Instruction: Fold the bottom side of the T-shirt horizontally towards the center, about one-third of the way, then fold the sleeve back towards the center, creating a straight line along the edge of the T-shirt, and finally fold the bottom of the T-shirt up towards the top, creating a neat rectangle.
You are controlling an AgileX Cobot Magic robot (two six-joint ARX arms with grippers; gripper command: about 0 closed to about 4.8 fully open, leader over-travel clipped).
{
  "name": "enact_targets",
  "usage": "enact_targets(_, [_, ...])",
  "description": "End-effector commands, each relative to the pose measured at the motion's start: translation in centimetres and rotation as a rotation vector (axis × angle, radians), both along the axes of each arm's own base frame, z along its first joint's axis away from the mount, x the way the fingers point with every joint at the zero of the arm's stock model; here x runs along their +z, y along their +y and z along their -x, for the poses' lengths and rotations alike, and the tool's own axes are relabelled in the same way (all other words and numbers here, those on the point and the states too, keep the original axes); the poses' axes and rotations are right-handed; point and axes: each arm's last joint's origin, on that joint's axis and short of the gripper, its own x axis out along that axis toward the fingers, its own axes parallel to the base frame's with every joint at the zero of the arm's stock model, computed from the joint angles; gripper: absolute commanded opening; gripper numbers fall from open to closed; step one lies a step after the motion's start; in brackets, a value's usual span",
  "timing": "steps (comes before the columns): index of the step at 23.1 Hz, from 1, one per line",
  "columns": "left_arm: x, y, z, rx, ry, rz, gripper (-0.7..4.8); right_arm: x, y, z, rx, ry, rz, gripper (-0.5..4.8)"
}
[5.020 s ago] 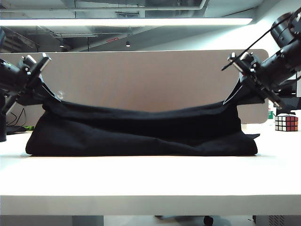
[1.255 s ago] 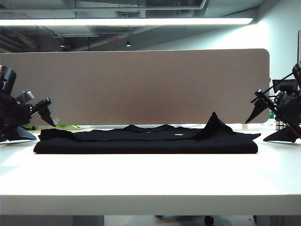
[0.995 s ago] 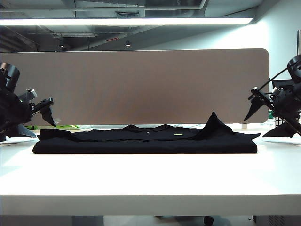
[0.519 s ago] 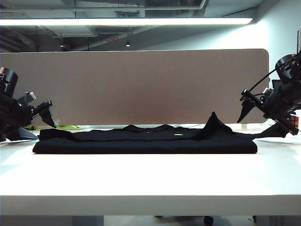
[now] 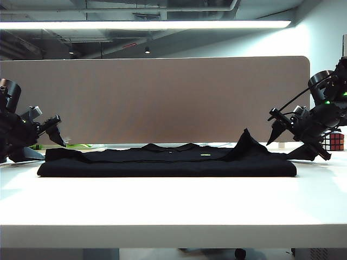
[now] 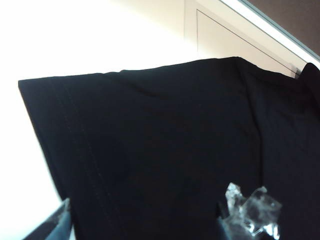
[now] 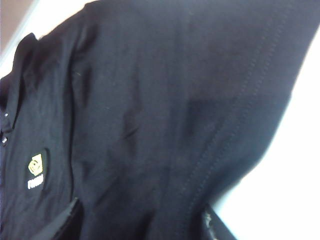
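Pincers | left pincer (image 5: 42, 140) spread wide, empty | right pincer (image 5: 290, 140) parted over T-shirt (image 5: 168, 162) sleeve (contact unclear)

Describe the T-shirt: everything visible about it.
The T-shirt is plain black fabric, lying flat and folded on the white table. It has a collar, stitched sleeve hems and a small yellow-green chest mark. One sleeve peaks upward on its right. The left gripper and right gripper, both open, hover at its ends.

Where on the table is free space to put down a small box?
The wide white strip of table in front of the T-shirt is bare. Both ends are crowded: left gripper at one sleeve, right gripper and Rubik's cube at the other.
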Motion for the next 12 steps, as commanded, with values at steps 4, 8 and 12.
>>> enact_targets(4, [-1.30, -0.29, 0.41, -0.059, 0.070, -0.008, 2.30, 0.20, 0.12, -0.18, -0.008, -0.020, -0.014, 1.82])
enact_targets(8, [-1.31, -0.02, 0.54, -0.100, 0.060, -0.016, 1.71, 0.41, 0.14, -0.29, 0.011, -0.047, -0.020, 0.83])
enact_targets(12, [-1.37, 0.07, 0.62, -0.110, 0.065, -0.015, 1.09, 0.50, 0.16, -0.35, 0.011, -0.058, -0.019, 0.20])
